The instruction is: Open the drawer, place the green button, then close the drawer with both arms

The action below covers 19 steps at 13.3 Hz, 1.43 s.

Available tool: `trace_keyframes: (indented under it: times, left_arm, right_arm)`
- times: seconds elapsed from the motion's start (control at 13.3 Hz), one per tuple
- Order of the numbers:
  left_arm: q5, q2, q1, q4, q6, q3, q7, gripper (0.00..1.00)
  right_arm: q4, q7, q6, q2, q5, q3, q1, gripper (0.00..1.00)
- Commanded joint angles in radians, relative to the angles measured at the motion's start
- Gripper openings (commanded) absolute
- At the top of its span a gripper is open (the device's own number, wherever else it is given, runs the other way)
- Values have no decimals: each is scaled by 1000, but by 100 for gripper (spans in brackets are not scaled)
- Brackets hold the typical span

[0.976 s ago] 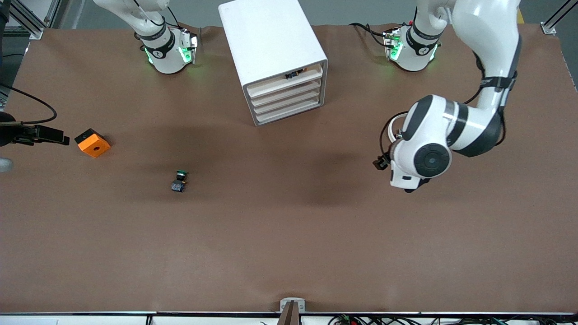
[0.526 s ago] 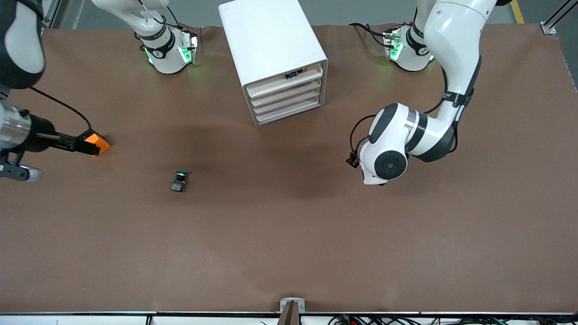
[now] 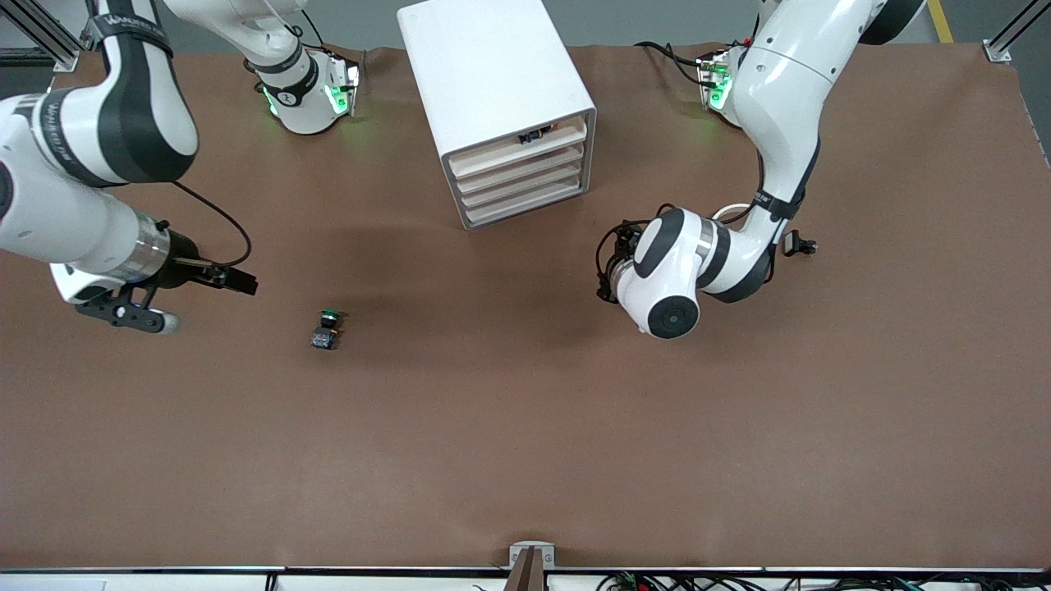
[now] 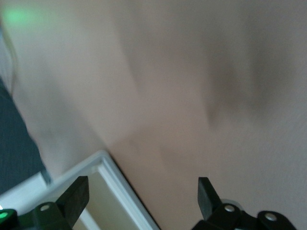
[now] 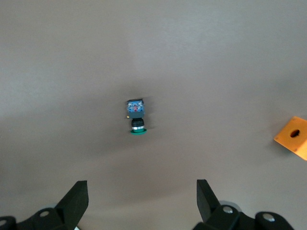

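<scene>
Both sets of jaws stand wide open and empty. The right gripper (image 5: 142, 203) hangs over bare table toward the right arm's end; the button (image 5: 135, 116) lies on its side ahead of the open jaws, well apart from them, green cap turned toward the fingers. In the front view the button (image 3: 327, 328) is the nearest item to the camera. An orange cube (image 5: 293, 137) sits off to one side of the right jaws and is not part of the job.

The left gripper (image 4: 143, 203) hangs over the table beside the cabinet (image 3: 496, 100), whose white edge shows just ahead of one finger. All four drawers, including the drawer (image 3: 519, 150) at the top, appear shut.

Judged status: nothing completed. Opening, pick-up, placement and closing all remain.
</scene>
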Motion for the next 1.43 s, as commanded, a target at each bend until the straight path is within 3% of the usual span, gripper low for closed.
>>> trace_keyframes:
  times: [0.0, 0.15, 0.53, 1.05, 1.35]
  left_arm:
    - [-114, 44, -3, 45, -8, 6, -99, 100]
    - [-179, 49, -18, 44, 27, 6, -193, 100]
    - [-380, 110, -33, 42, 30, 4, -198, 100]
    - [-496, 188, -75, 44, -29, 4, -207, 100]
    - [-532, 202, -75, 45, -118, 3, -230, 100]
  right_arm:
    - [-100, -85, 93, -39, 3, -6, 13, 100]
    - [-198, -101, 213, -53, 5, -6, 15, 100]
    - [-414, -93, 560, -38, 11, -5, 36, 100]
    - [-416, 23, 795, 158, 15, -6, 105, 100]
    - [-381, 25, 789, 214, 15, -6, 88, 100]
